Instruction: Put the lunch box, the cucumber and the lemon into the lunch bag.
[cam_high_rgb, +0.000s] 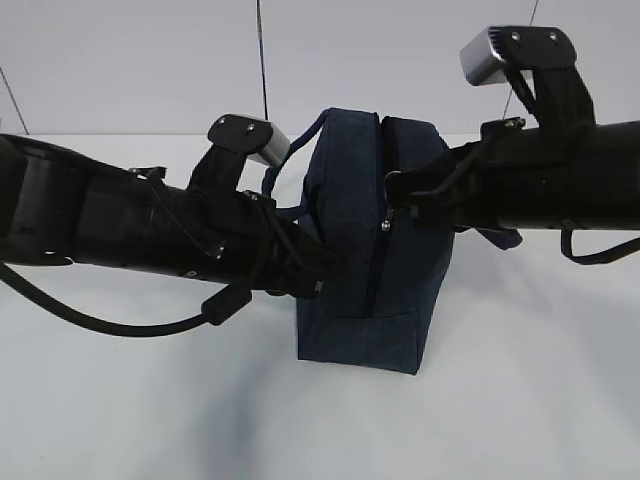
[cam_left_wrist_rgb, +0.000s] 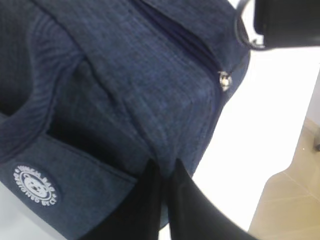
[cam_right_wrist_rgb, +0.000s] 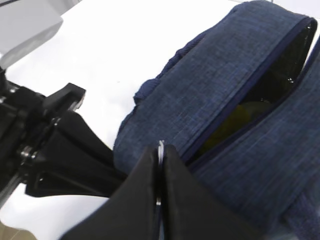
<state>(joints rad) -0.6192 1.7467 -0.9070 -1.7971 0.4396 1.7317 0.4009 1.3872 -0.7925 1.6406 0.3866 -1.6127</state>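
Observation:
The dark navy lunch bag (cam_high_rgb: 365, 250) stands upright on the white table. Its zipper is partly open along the top (cam_right_wrist_rgb: 280, 65). Through the gap a dim yellow shape (cam_right_wrist_rgb: 244, 114) shows, seemingly the lemon. The lunch box and the cucumber are out of view. My left gripper (cam_left_wrist_rgb: 164, 167) is shut on a fold of the bag's side fabric, near the round white logo (cam_left_wrist_rgb: 35, 185); in the exterior view it is at the bag's left side (cam_high_rgb: 325, 268). My right gripper (cam_right_wrist_rgb: 160, 150) is shut on the zipper's metal ring pull, at the bag's upper right (cam_high_rgb: 396, 195).
One of the bag's loop handles (cam_high_rgb: 300, 150) hangs behind the left arm. The zipper slider (cam_left_wrist_rgb: 224, 80) sits on the bag's near end. The bare white table (cam_high_rgb: 520, 400) surrounds the bag. Its edge and the floor (cam_left_wrist_rgb: 290, 200) show in the left wrist view.

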